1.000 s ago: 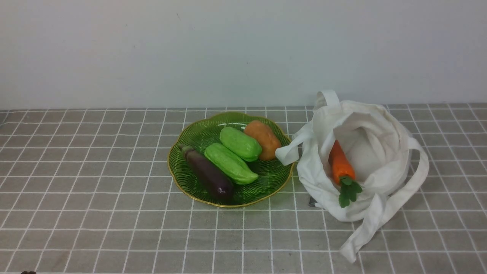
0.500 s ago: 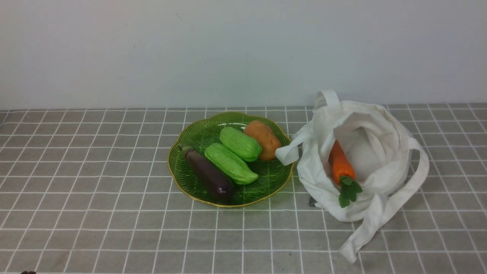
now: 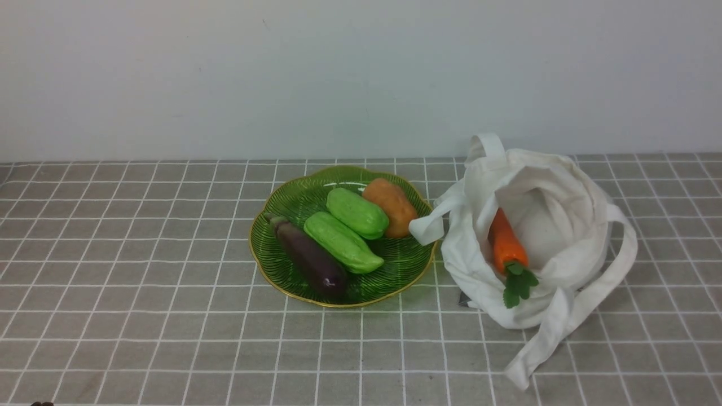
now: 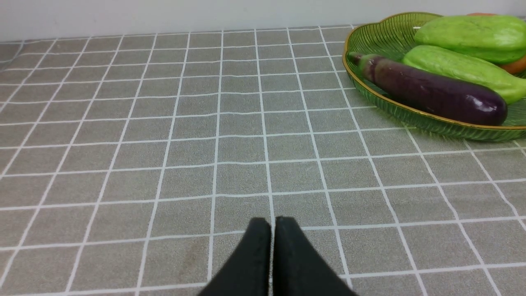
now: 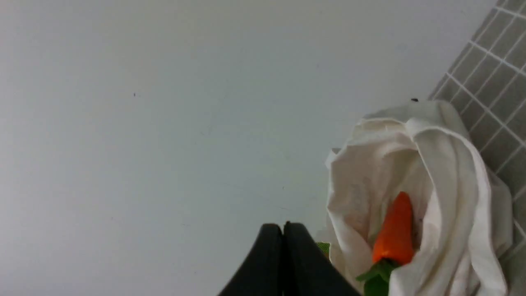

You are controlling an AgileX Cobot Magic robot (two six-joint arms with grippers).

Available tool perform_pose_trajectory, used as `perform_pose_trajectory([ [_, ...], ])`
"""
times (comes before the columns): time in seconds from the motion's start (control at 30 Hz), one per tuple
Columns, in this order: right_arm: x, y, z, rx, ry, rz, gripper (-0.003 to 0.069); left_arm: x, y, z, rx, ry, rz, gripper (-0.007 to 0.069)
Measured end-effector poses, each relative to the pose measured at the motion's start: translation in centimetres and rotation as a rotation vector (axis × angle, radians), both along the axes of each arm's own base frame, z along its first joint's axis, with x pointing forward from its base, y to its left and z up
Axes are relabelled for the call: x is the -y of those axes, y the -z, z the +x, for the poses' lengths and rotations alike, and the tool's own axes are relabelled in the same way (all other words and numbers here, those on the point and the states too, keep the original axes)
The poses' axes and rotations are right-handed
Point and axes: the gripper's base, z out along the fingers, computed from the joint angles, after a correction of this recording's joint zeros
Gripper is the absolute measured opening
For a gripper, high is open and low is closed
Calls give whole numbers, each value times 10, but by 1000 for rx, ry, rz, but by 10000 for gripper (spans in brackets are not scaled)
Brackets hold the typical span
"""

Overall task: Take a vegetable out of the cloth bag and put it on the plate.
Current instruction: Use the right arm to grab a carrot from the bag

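I see the carrot lying inside the open bag, its leafy top poking over the near edge. The bag sits just right of the plate (which holds an eggplant and a potato). The left gripper and the right gripper both have their jaws pressed together, holding nothing.
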Motion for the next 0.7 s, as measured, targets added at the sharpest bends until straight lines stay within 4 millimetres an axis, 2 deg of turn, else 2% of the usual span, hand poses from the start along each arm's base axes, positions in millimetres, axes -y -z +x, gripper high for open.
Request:
perform_pose_trajectory([
  [0.07,0,-44,-10,136,13,-174,-15,0,0,0,0,0,0,-5],
  [0.17,-3,-86,-14,202,22,-368,-15,0,0,0,0,0,0,-5],
  [0.23,-8,-117,-8,191,-15,-514,-15,0,0,0,0,0,0,-5],
  [0.27,-9,-120,-7,184,-23,-523,-15,0,0,0,0,0,0,-5],
  [0.3,-15,-132,10,91,-103,-660,-15,0,0,0,0,0,0,-5],
  [0.4,-26,-135,39,-150,-313,-842,-15,0,0,0,0,0,0,-5],
  [0.47,-30,-128,68,-351,-429,-862,-15,0,0,0,0,0,0,-5],
  [0.5,-31,-127,74,-382,-439,-850,-15,0,0,0,0,0,0,-5],
  [0.57,-34,-110,114,-583,-496,-803,-4,0,0,0,0,0,0,-5],
  [0.63,-36,-95,143,-690,-525,-783,15,0,0,0,0,0,0,-5],
  [0.67,-36,-95,143,-690,-525,-783,15,0,0,0,0,0,0,-5],
  [0.7,-38,-80,167,-766,-549,-770,45,0,0,0,0,0,0,-5],
])
